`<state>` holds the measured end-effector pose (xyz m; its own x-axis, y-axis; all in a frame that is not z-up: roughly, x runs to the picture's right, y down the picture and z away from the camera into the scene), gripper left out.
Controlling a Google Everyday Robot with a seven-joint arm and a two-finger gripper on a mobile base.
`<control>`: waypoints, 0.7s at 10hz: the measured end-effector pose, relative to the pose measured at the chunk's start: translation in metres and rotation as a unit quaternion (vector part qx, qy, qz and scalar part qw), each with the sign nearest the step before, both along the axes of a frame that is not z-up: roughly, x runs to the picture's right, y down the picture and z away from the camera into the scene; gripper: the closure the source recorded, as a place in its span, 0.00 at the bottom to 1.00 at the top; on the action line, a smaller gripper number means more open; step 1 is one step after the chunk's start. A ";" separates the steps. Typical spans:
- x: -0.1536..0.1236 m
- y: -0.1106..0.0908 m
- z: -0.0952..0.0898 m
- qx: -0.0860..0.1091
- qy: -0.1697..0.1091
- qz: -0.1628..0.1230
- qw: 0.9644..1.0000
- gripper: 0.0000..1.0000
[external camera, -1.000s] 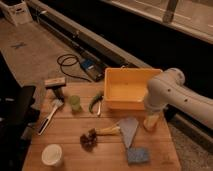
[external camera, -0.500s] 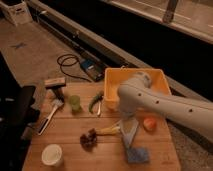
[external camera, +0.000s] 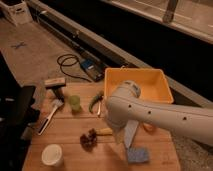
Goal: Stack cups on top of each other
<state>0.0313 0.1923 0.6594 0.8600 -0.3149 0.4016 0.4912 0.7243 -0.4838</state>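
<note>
The cream-white cup (external camera: pixel 52 154) stands upright at the wooden table's front left corner. The smaller light green cup (external camera: pixel 74 102) stands upright further back on the left side, well apart from it. My white arm (external camera: pixel 150 115) reaches in from the right across the table's middle. My gripper (external camera: pixel 119 134) hangs under the arm's end near the middle of the table, to the right of both cups and touching neither. It holds nothing that I can see, and the arm hides most of it.
A large yellow tub (external camera: pixel 150 74) sits at the back right. A blue sponge (external camera: pixel 137 155), a brown clump (external camera: pixel 89 139), a grey flat tool (external camera: pixel 131 133), an orange thing (external camera: pixel 148 128), a green pepper (external camera: pixel 94 102) and a white brush (external camera: pixel 49 118) lie on the table (external camera: pixel 75 125).
The arm has swung from the table's right edge leftward over the middle, now covering the front of the tub. Both cups stay where they were.
</note>
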 end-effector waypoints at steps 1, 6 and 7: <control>0.000 0.000 0.000 0.000 0.000 0.000 1.000 0.26; -0.047 -0.005 -0.002 0.021 -0.024 -0.059 0.998 0.26; -0.070 -0.003 -0.002 0.023 -0.038 -0.072 0.996 0.26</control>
<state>-0.0387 0.1889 0.6577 0.7727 -0.4527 0.4451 0.6251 0.6647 -0.4092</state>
